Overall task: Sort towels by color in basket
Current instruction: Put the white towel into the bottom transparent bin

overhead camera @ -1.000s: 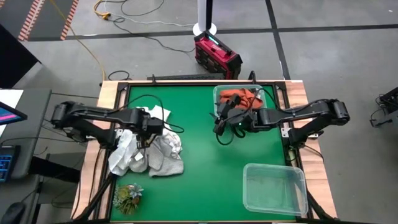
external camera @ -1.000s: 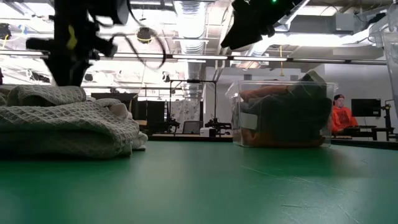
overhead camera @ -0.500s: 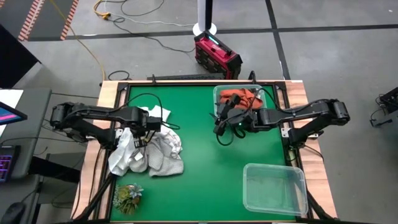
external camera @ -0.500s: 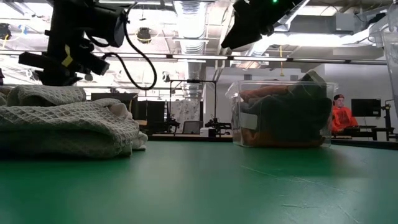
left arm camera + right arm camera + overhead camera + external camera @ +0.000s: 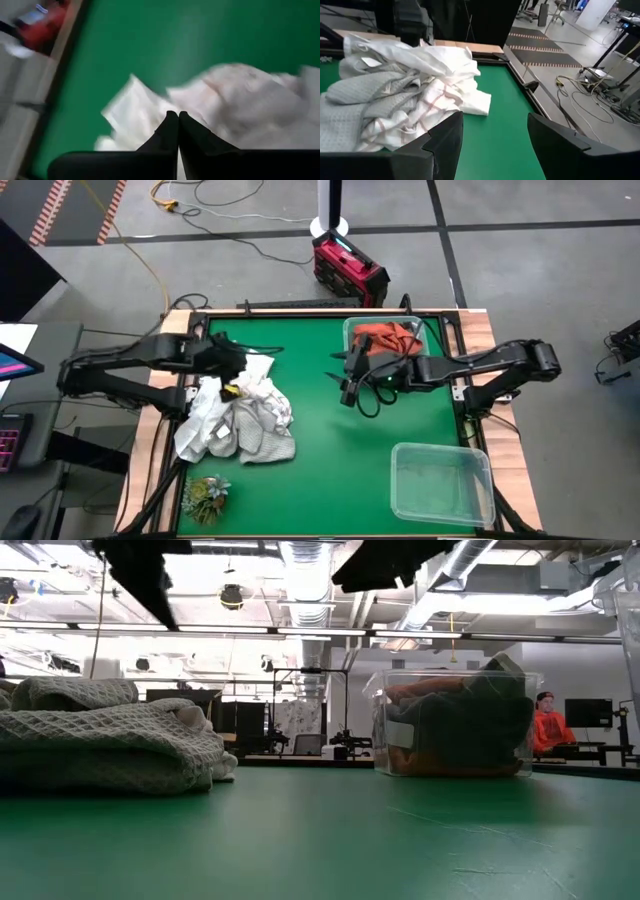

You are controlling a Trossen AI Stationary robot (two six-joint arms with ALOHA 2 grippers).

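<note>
The pale towels (image 5: 240, 420), white and grey ones heaped together, are piled near the left edge of the green worktop (image 5: 330, 450), while a rust-orange towel (image 5: 388, 335) is seen inside a clear basket (image 5: 352, 330) at the far edge, toward the right. The left gripper (image 5: 236, 372) is held over the far end of the pile with its fingers (image 5: 170, 131) pressed together, no cloth visibly caught between them. The right gripper (image 5: 345, 380) is held with spread fingers above the worktop's middle, just beside that basket, and a second clear basket (image 5: 440, 480) is found at the near right corner.
</note>
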